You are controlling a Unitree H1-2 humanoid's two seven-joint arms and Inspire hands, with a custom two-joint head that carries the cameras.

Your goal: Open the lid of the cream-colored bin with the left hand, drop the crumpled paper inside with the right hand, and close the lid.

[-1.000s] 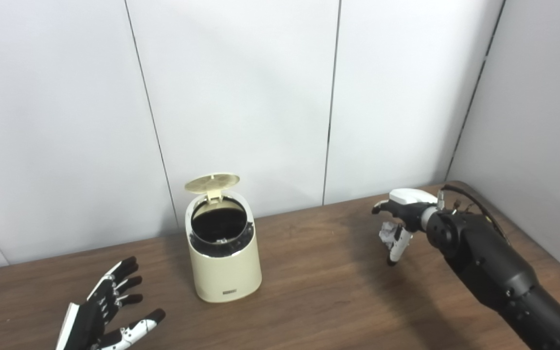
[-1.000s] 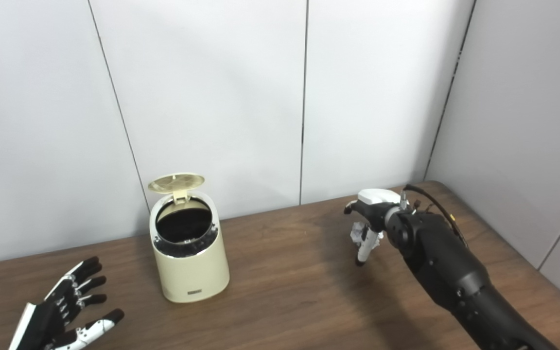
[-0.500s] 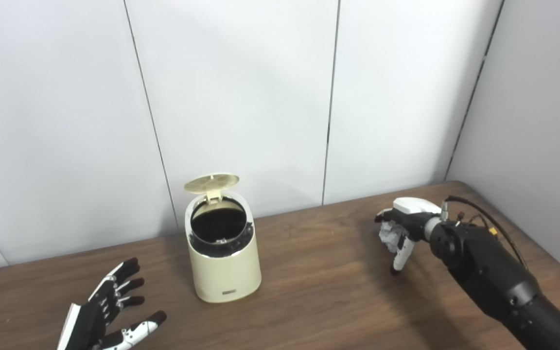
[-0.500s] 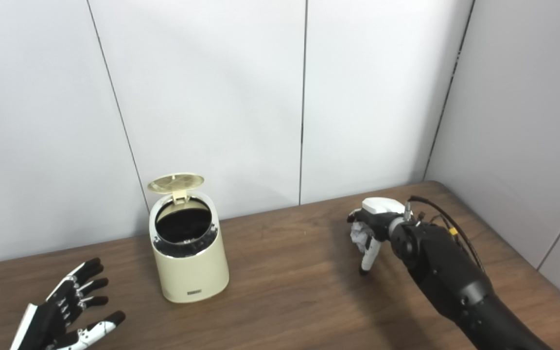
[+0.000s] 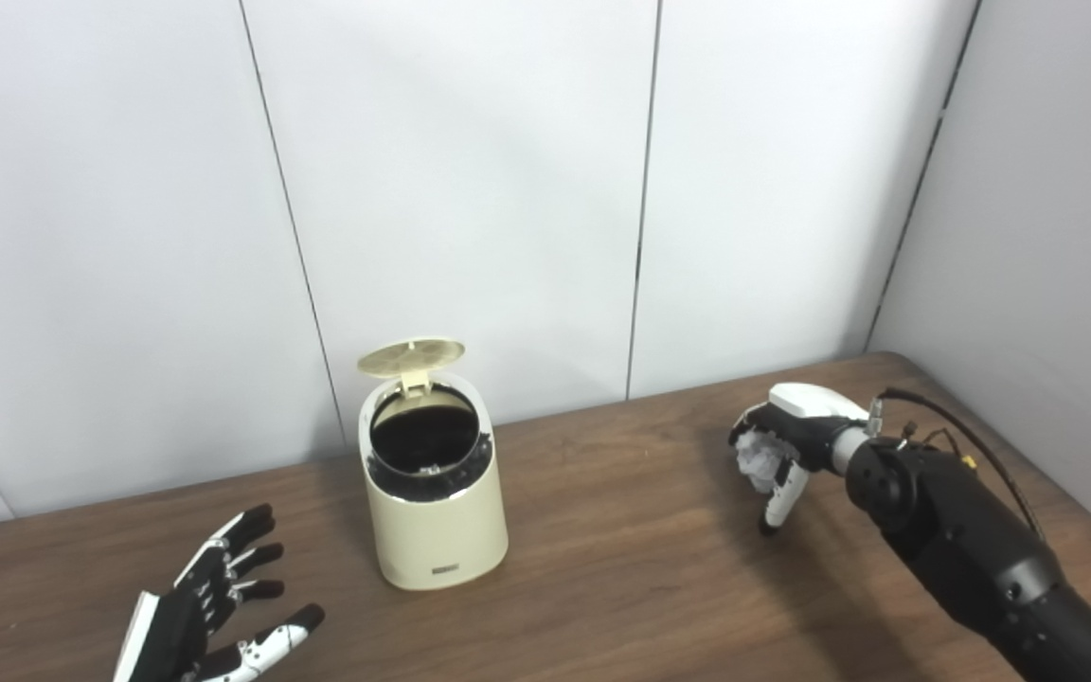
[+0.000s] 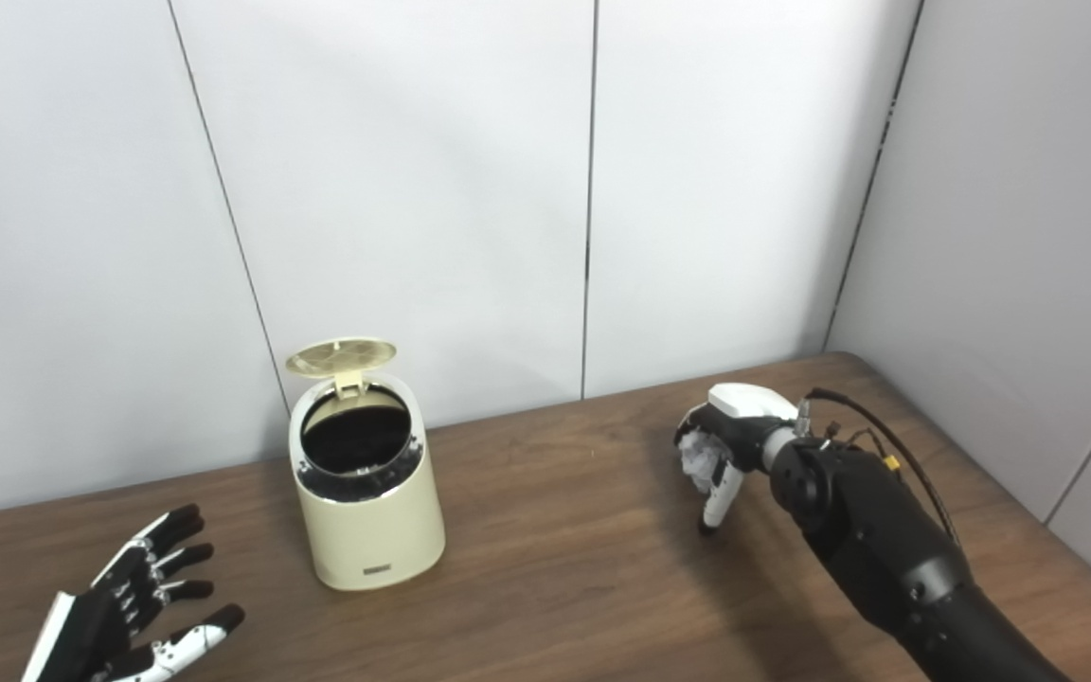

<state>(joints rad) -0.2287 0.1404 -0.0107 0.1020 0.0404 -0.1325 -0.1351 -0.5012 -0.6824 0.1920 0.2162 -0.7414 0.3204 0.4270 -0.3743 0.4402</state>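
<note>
The bench (image 5: 621,578) carries the cream bin (image 5: 434,511), which stands well to the left of the right hand (image 5: 782,445) and just beyond and to the right of the left hand (image 5: 209,616). Its lid (image 5: 411,354) is tipped up at the back and the dark mouth is open.

The left hand hovers low over the bench with its fingers spread, holding nothing.

The right hand is curled around the crumpled paper (image 5: 756,458), which sits inside its grip under the palm, with one finger pointing down toward the wood.

The paper ball looks very light and soft. It should crush instead of breaking, so a loose wrap around its middle is likely enough, though a light wad could slip out of a slack grip.

Compared with a second ago, the right hand has closed further on the paper and the wrist has drawn slightly down and to the right. The bin, lid and left hand are unchanged.
</note>
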